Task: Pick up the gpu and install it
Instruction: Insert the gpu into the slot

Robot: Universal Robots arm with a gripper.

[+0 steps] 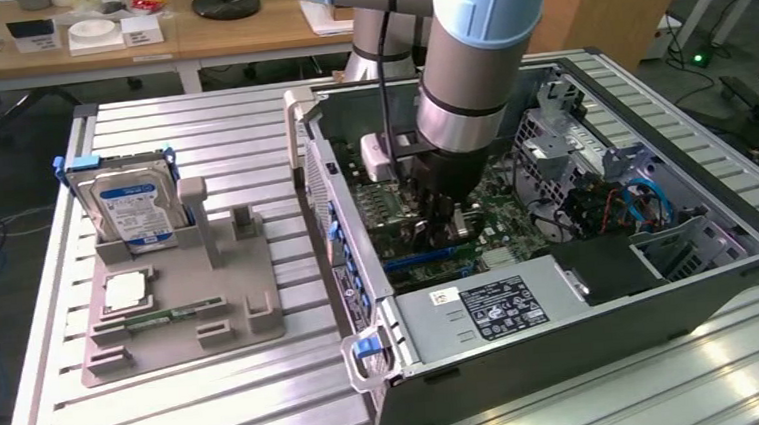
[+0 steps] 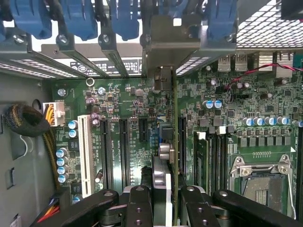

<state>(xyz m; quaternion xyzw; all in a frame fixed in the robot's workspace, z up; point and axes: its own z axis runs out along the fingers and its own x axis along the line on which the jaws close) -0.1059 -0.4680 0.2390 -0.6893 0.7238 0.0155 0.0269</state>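
Observation:
My gripper is down inside the open computer case, just above the green motherboard. In the wrist view the gripper is shut on the gpu, which I see edge-on between the black fingers. The card stands upright over the row of black expansion slots. Its silver end bracket is up against the case's rear slot openings. Whether the card's lower edge sits in a slot is hidden.
On the exterior view's left, a grey holder carries a silver hard drive, a processor chip and a memory stick. The power supply fills the case's near end. Blue latches, a white slot and a CPU socket surround the card.

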